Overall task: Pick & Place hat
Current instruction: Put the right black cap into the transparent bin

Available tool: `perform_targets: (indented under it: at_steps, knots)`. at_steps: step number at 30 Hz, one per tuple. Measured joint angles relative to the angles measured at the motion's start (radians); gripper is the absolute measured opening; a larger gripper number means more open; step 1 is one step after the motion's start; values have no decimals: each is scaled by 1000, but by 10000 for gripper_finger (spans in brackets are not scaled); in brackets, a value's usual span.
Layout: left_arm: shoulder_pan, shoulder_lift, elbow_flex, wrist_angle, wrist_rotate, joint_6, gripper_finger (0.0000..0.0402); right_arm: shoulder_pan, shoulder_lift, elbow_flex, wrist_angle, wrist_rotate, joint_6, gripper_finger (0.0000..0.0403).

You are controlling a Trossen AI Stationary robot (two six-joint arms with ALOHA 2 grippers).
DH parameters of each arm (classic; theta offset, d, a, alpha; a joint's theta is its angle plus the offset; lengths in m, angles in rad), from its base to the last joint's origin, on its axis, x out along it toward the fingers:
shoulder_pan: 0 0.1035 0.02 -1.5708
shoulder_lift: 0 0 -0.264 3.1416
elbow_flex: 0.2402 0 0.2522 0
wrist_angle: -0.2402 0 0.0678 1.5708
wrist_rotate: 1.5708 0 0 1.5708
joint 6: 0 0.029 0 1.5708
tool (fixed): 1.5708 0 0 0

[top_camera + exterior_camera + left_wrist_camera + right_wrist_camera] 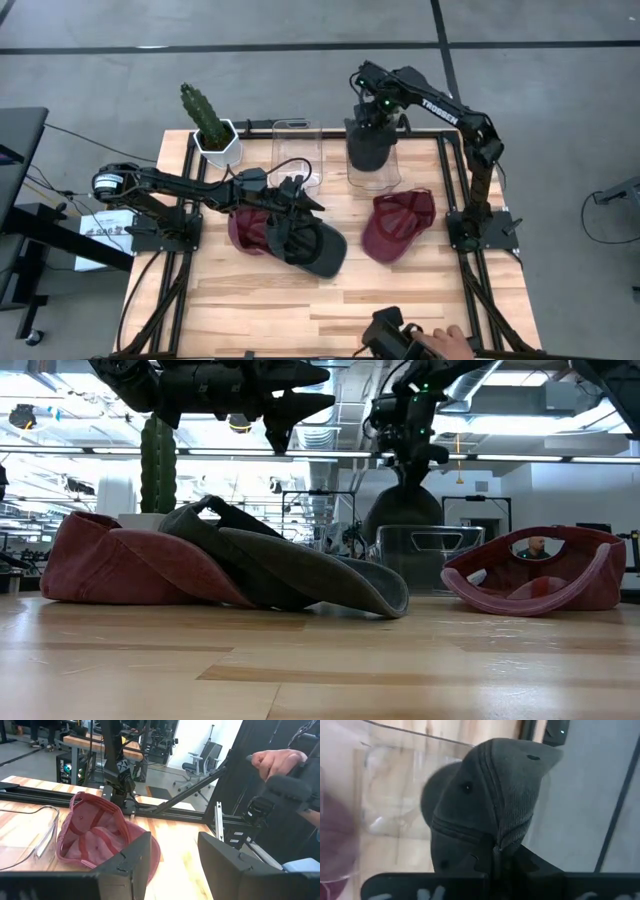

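A dark hat (pixel 490 795) is held clamped by the right pincer (pixel 495 855) over a clear bin (pixel 374 170) (grip seen from the wrist). The left pincer (pixel 172 852) is held open, empty.

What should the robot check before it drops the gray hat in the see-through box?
1. Right gripper shut on the gray hat: ok.
2. Gray hat hangs over the clear bin: ok.
3. The bin is empty inside: ok.
4. Left gripper open, above the dark cap and out of the way: ok.
5. Red cap lies beside the bin, not blocking it: ok.
6. Person's hand at the table's near edge, away from the bin: ok.
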Motion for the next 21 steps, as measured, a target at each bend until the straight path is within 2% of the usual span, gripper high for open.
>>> perform_targets:
  at_steps: [8,14,21]
  knots:
    - [0,0,0,0,0,13,160,-3,-5,0,4,6,117,41]
    - [0,0,0,1,0,15,161,-2,-2,0,4,7,135,65]
    - [0,0,0,4,0,15,159,-1,-2,0,-1,7,169,120]
